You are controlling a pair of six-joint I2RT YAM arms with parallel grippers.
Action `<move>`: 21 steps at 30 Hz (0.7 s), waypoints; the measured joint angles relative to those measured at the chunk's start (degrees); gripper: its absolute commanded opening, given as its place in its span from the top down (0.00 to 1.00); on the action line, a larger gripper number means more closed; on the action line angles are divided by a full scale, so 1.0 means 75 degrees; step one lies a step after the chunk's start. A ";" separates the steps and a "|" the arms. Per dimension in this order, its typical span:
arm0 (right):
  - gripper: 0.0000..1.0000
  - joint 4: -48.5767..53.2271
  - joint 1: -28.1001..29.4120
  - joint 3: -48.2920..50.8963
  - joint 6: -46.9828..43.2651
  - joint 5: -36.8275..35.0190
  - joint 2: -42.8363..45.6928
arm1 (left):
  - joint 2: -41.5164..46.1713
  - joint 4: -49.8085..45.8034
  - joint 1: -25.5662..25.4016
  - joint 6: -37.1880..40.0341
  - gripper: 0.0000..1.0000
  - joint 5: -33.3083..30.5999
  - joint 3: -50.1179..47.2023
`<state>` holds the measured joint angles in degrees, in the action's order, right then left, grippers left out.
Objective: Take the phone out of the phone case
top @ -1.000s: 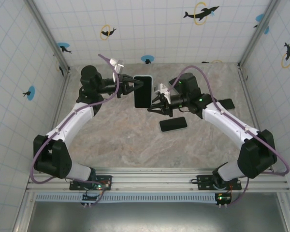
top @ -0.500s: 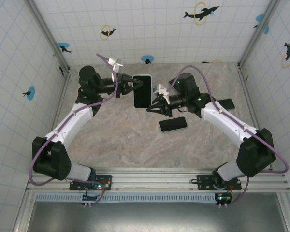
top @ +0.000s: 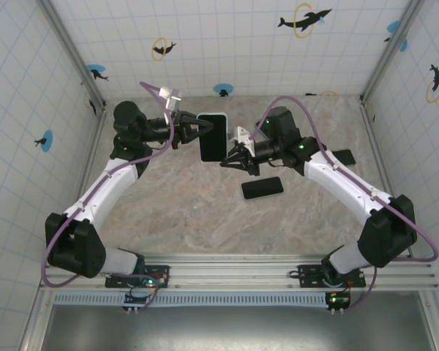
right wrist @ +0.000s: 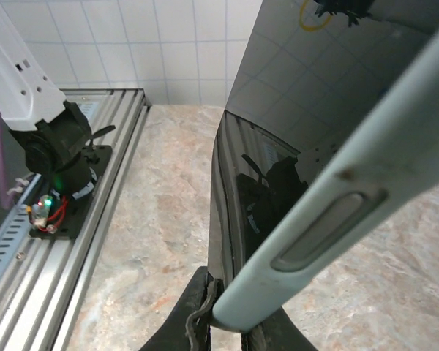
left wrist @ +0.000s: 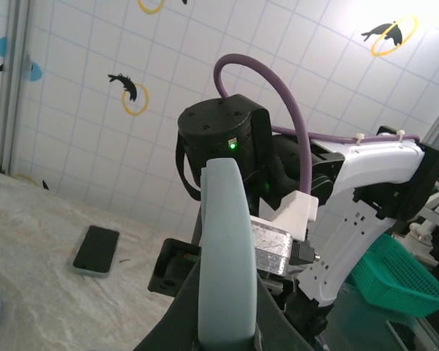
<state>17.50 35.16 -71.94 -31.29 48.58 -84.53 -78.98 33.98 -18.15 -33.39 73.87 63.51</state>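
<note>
Nearest, one loose phone [top: 262,187] lies flat on the table [top: 183,212], and a second loose phone [top: 344,156] lies farther off to the right. With the one I hold and a loose one partly hidden behind my right arm, that makes four phones and one pale case. My right gripper [top: 224,164] is clamped on the near end of the phone case [left wrist: 223,248]. The case wraps the phone [top: 214,139], held above mid-table, screen up, long axis running near to far. My left gripper [top: 196,129] is pinched on its left edge.
</note>
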 measured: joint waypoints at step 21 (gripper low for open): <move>0.80 -0.0825 0.0187 0.0189 -0.0213 -0.1174 0.0172 | -0.0003 0.0370 0.0032 -0.0737 1.00 -0.0251 -0.0003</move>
<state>11.31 36.56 -70.52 -32.88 39.77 -83.24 -79.00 36.75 -17.91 -38.92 71.99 63.48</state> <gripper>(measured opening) 0.172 0.130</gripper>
